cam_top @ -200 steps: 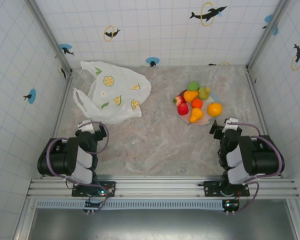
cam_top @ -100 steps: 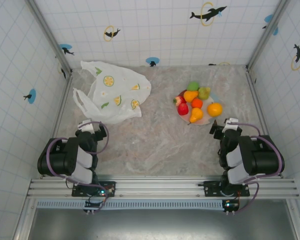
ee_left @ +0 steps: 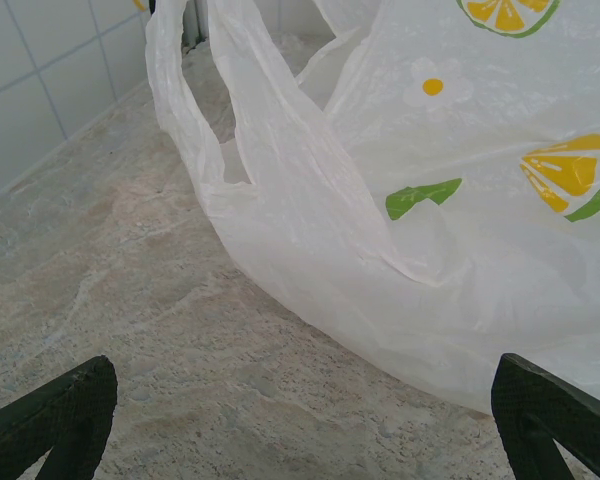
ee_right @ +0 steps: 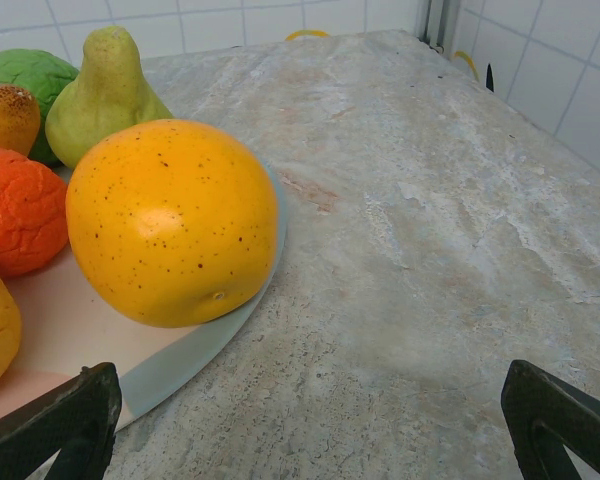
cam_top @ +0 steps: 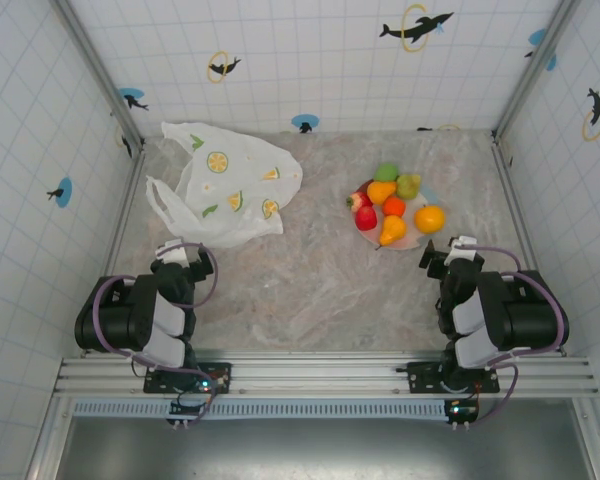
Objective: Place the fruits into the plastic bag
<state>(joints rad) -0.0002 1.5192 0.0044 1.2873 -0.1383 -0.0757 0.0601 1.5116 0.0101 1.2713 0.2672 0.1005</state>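
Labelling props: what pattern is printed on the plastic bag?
The plastic bag is white with yellow-and-green citrus slices, clearest in the left wrist view.

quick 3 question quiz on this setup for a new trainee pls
1. True or false: seen from above, the plastic bag lies to the left of the plate.
2. The big orange fruit sits: A) on the plate, near its rim; B) inside the bag; C) on the table.
3. Fill in: the left tool and the right tool both stand ___.
Key: 1 true; 2 A; 3 open.
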